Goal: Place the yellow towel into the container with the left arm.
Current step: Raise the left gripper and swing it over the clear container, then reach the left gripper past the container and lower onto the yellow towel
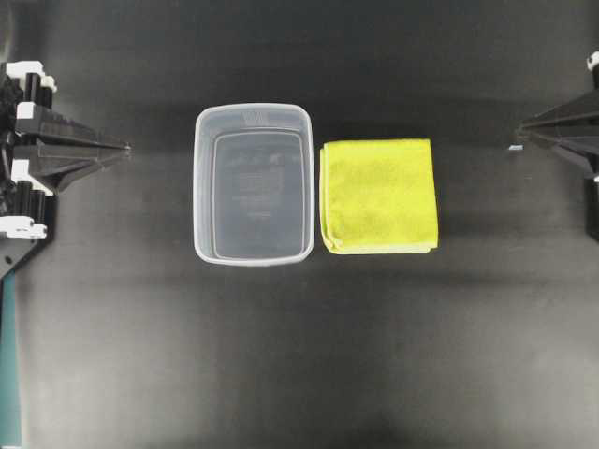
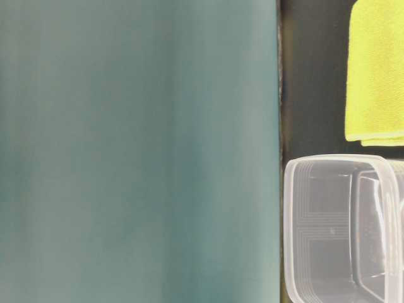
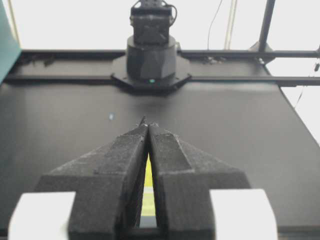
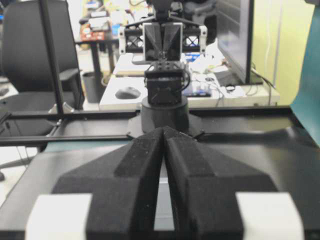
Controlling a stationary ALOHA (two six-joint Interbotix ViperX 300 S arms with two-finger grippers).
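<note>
- Plainly, the black tabletop point(image 1: 281, 374) carries only two loose things, and both arms sit back at its opposite edges, so the task reads as not yet begun.
- At the middle stands the container point(image 1: 253, 184), a clear plastic tub, upright and with nothing in it.
- Just beside it, on the side away from the left arm point(image 1: 42, 150), lies the yellow towel point(image 1: 379, 195), folded flat into a squarish pad, untouched.
- Smallest, the left gripper point(image 1: 122, 147) has its jaws pressed together on nothing; the right gripper point(image 1: 520, 134) is likewise closed and empty.
- The next move calls for the left arm to part its jaws, reach over the tub, and come down on the towel.
</note>
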